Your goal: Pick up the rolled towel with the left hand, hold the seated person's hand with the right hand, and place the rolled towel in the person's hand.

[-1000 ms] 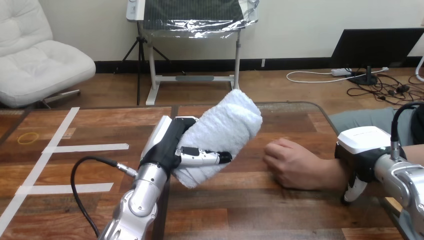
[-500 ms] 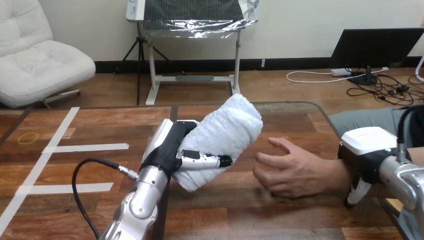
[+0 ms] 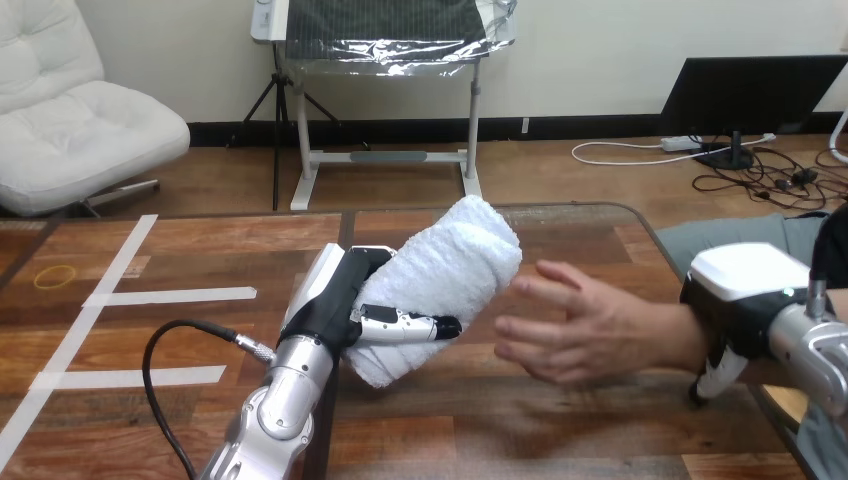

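Note:
My left hand [image 3: 333, 300] is shut on the rolled white towel [image 3: 445, 270]. It holds the towel tilted above the middle of the wooden table [image 3: 560, 430], with the thumb across its lower front. Just right of the towel is the person's hand [image 3: 580, 325], raised off the table with its fingers spread towards the towel. Only a small gap separates it from the towel. My right hand [image 3: 738, 300] sits on the person's wrist at the right edge. Its white back lies over the wrist and its thumb curls down the near side.
White tape strips [image 3: 180, 296] mark the table's left part, and a yellow rubber band [image 3: 55, 276] lies at the far left. A black cable [image 3: 165, 350] loops beside my left forearm. The table's right edge runs under my right arm.
The person's hand has gone from a fist on the table to open and lifted, and has moved left towards the towel. My right hand rose with the wrist. The towel dipped slightly.

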